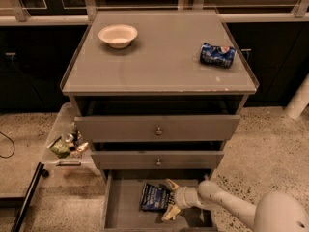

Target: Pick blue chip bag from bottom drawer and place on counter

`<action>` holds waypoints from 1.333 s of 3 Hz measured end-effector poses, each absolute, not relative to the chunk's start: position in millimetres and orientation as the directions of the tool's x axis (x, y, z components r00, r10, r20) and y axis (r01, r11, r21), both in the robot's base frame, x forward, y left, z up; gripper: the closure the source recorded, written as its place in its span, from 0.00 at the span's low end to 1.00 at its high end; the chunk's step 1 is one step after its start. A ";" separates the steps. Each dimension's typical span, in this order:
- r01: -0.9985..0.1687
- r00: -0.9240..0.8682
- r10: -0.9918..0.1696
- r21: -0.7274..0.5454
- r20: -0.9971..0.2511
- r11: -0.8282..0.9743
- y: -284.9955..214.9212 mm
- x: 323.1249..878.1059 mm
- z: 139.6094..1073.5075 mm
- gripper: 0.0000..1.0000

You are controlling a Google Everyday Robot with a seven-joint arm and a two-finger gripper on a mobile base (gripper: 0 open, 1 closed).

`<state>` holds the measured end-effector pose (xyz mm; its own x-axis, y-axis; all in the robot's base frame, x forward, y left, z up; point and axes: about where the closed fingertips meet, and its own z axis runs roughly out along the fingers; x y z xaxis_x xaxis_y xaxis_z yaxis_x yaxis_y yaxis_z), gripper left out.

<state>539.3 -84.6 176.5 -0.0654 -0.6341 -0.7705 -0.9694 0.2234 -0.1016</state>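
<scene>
The blue chip bag (154,197) lies flat in the open bottom drawer (123,208), near its middle. My gripper (168,199) reaches in from the right, low inside the drawer. Its two pale fingers are spread, one at the bag's upper right corner and one at its lower right corner, so the bag's right edge sits between them. The counter (159,62) is the grey top of the cabinet above.
A white bowl (118,35) stands at the counter's back left. A crushed blue Pepsi can (217,55) lies at its right. The two upper drawers (157,128) stand slightly pulled out above the bottom drawer. A tray of clutter (67,144) sits left of the cabinet.
</scene>
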 end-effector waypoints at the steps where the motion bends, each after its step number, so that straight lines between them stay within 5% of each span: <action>1: -0.973 -0.075 -0.651 -0.087 -0.755 0.213 -76.4 543.0 158.7 0.00; 2: -0.976 -0.080 -0.669 -0.079 -0.739 0.204 -69.0 546.4 147.5 0.00; 4: -0.976 -0.080 -0.670 -0.078 -0.738 0.202 -68.1 546.3 147.3 0.43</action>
